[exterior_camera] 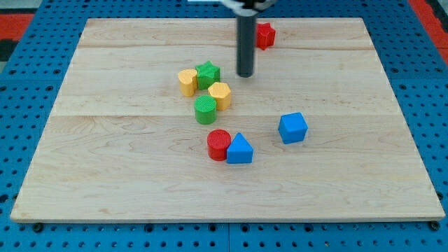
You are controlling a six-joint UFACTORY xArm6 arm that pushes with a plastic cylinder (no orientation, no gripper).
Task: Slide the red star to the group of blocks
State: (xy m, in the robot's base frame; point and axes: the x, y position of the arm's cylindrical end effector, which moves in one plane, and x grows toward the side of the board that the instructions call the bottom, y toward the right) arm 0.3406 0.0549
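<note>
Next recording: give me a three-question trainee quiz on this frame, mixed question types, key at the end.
1. True or false: my tip touches the red star.
2. Which block lies nearest my tip? A) green star B) blue cube C) red cylinder
3. Fill in: the blue triangular block touches the ____ cylinder.

Key: 1 false, the tip sits below and left of the star, apart from it; 2 A; 3 red.

Red star (264, 35), green star (208, 74), blue cube (292, 128), seemingly pale wooden board (126, 175).
</note>
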